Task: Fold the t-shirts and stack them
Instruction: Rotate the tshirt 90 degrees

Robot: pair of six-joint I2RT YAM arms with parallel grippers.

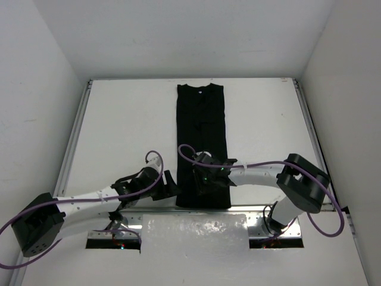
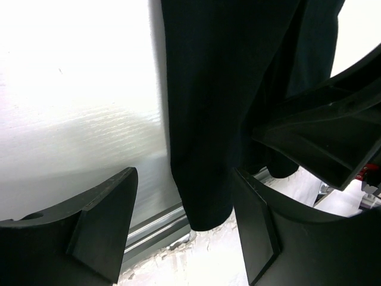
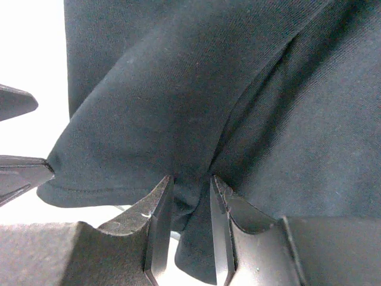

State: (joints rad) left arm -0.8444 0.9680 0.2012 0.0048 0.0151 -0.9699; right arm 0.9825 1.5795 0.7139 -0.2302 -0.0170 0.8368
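A plain black t-shirt (image 1: 201, 137) lies folded into a long narrow strip down the middle of the white table, neck end far. My right gripper (image 1: 209, 179) sits on its near end. In the right wrist view its jaws (image 3: 191, 182) stand narrow, parted over the black cloth (image 3: 178, 89). My left gripper (image 1: 169, 186) is just left of the strip's near left corner. It is open (image 2: 184, 176). That corner of the shirt (image 2: 220, 107) shows beyond its fingers, and nothing is held.
A crinkled pale sheet (image 1: 196, 235) covers the near edge between the arm bases. Metal rails (image 1: 74, 137) run along the table's sides, with white walls around. The right gripper's body (image 2: 321, 137) crowds the left wrist view at the right.
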